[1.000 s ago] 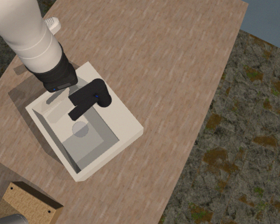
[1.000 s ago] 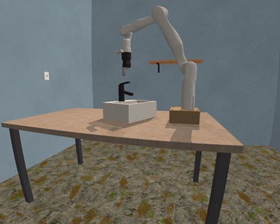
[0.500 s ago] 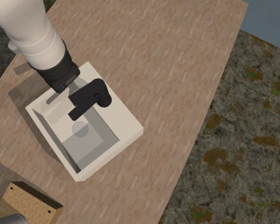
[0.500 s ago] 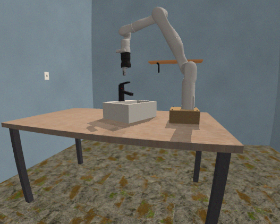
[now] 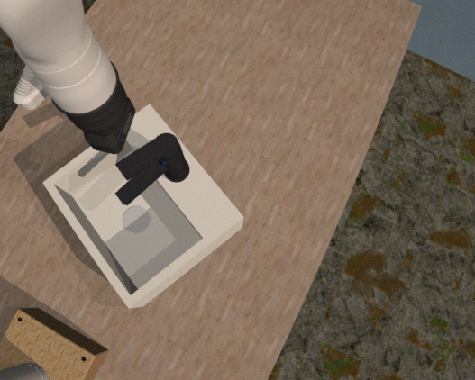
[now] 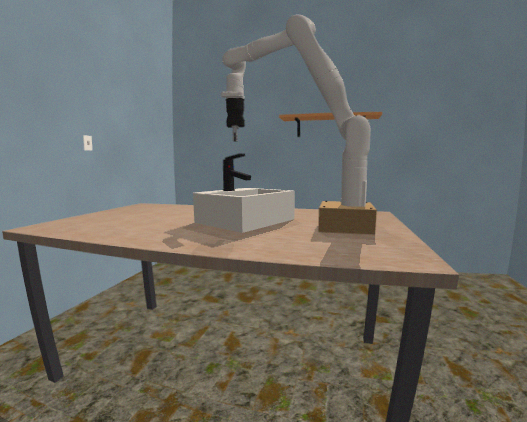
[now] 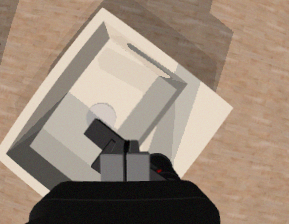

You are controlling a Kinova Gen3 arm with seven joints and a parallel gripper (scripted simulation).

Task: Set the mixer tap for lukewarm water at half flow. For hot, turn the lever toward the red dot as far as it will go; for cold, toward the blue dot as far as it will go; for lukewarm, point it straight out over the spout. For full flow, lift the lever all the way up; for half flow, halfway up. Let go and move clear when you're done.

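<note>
End effector fully closed, empty. Lever looks centred over spout; we check lift, nudge only vertically if needed, stop halfway.

"Where do the views look from?"

"One peers steeply down, close over the sink; another faces the table from farther back."

"And the wrist's?"

"Down past the fingers; all three share the sink."
</note>
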